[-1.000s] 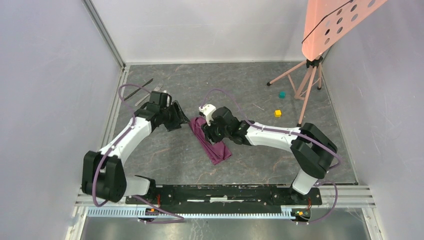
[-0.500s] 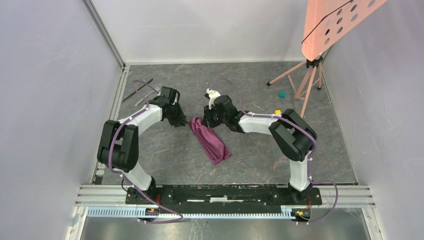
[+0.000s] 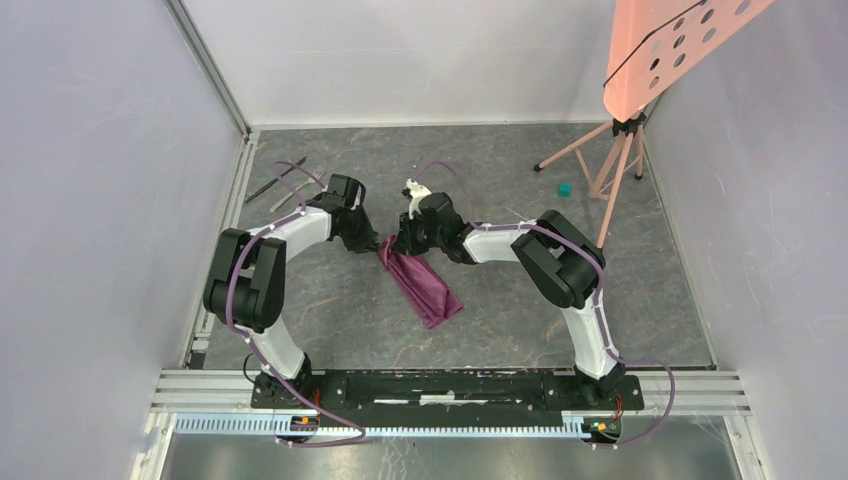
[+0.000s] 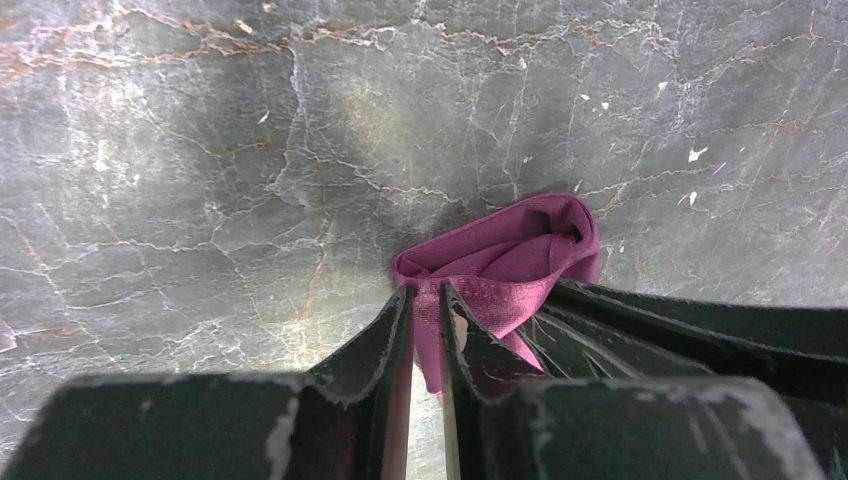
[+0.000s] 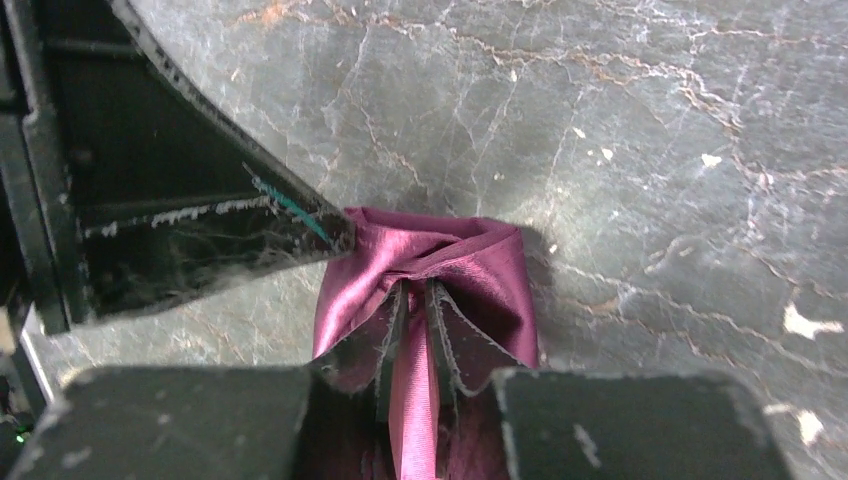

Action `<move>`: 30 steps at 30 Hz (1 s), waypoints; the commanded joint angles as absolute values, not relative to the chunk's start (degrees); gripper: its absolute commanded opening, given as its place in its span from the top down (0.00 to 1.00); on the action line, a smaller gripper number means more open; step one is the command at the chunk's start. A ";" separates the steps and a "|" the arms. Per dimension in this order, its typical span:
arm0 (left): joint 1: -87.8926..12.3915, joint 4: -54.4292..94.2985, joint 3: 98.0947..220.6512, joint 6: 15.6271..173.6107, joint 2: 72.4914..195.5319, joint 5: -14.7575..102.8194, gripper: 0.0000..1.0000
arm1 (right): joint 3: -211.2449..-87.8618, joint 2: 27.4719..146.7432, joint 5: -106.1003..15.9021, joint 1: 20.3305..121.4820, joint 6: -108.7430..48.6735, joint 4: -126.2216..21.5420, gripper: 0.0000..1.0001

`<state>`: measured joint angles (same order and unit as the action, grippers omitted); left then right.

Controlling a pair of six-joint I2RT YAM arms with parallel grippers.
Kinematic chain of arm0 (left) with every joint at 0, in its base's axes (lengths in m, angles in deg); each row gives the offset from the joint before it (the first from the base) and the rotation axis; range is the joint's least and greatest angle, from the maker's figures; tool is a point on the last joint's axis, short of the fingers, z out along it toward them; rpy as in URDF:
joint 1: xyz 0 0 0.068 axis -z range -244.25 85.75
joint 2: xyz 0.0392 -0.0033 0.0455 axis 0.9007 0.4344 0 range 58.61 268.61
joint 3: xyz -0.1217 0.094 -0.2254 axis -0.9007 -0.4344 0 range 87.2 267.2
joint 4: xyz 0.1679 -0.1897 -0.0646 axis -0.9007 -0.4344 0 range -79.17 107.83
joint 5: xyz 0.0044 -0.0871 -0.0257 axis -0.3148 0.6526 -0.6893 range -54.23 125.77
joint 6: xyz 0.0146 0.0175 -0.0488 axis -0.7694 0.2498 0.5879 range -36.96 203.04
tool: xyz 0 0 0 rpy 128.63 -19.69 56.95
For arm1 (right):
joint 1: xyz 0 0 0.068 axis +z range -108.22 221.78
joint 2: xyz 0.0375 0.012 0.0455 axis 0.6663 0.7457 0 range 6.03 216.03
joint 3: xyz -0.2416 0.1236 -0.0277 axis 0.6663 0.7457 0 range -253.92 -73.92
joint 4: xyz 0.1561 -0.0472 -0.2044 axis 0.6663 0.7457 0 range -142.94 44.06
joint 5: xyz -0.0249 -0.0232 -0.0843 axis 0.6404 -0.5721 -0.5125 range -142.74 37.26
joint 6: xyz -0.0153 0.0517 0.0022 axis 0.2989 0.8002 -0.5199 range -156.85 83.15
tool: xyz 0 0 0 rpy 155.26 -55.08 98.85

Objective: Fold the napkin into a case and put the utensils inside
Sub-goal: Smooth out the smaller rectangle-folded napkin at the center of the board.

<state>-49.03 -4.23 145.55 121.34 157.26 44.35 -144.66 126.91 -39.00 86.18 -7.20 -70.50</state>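
1. Table point(image 3: 330, 310): grey marbled top.
2. Napkin point(image 3: 428, 288): plum cloth at frame centre, a narrow rumpled strip slanting to lower right. Folded over lengthwise, but not yet a tidy case.
3. Left hand point(image 4: 427, 300): closed, pinching a fold at the napkin's upper end.
4. Right hand point(image 5: 418, 295): closed, pinching that same upper end, just beside the left.
5. Knife point(image 3: 262, 187) and fork point(image 3: 285, 199): upper left of the table, well apart from the napkin, neither inside.

Status: folding under way; finishing the case and loading both utensils are judged still to do.
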 commanded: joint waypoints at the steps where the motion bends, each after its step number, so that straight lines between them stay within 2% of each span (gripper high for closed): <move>1: -48.04 -1.67 147.68 121.76 157.35 45.17 0.79 | -148.36 129.84 -38.32 86.41 -5.33 -74.15 0.84; 8: -47.90 -4.39 146.86 120.78 153.21 43.48 0.77 | -147.52 125.22 -39.76 86.43 -9.14 -69.72 0.80; 12: -47.90 -5.49 146.40 120.69 150.39 43.77 0.75 | -145.90 120.45 -39.30 86.39 -12.77 -65.98 0.70; 16: -47.77 -3.81 145.80 121.87 150.89 46.44 0.76 | -141.03 116.01 -39.03 86.38 -13.49 -66.29 0.65; 22: -46.61 -0.46 146.00 123.12 155.77 49.57 0.79 | -134.58 114.27 -37.89 86.82 -12.07 -69.81 0.75; 30: -46.65 -0.58 146.05 121.87 159.93 46.69 0.82 | -134.51 117.78 -38.60 89.99 -13.05 -70.08 0.77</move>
<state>-46.71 -1.70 145.68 121.37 158.76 47.89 -133.77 116.44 -38.59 88.11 -11.66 -68.44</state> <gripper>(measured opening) 0.192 0.233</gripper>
